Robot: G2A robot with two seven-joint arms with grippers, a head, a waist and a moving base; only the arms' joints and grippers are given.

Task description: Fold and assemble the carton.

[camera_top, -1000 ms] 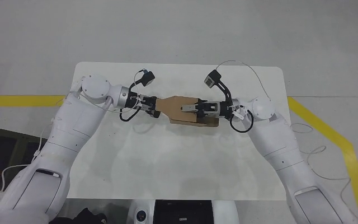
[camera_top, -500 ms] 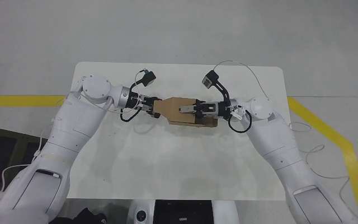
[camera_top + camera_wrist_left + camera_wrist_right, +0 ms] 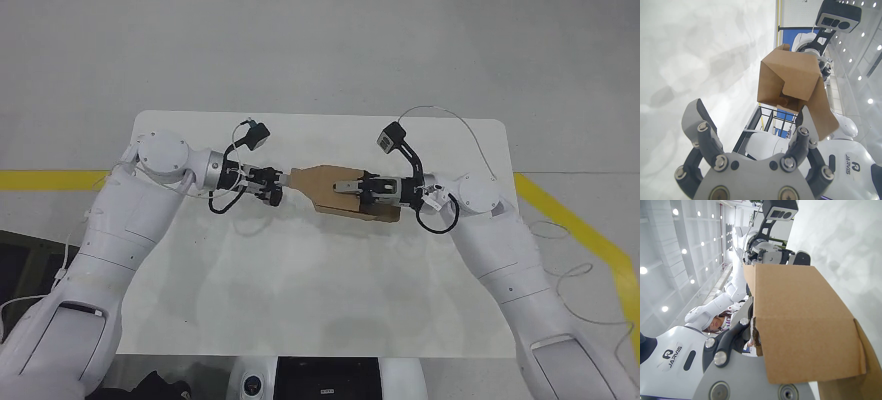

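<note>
Two-armed robot: glossy white shells, black joints and fittings.
The left arm [image 3: 140, 215] and right arm [image 3: 500, 250] are rounded white casings with ball-shaped shoulders. Each wrist carries a black box camera [image 3: 254, 133] on a black bracket. Black cables [image 3: 222, 203] loop at the wrists, and a thin white cable [image 3: 455, 120] runs off the right one. The left gripper [image 3: 751, 106] has a grey round faceplate [image 3: 753, 181], black linkages [image 3: 706, 140], silver screws [image 3: 721, 162] and pale grey fingers [image 3: 693, 111] with black pads. The torso shell [image 3: 662, 344] bears a black logo and a black oval slot [image 3: 689, 360].
</note>
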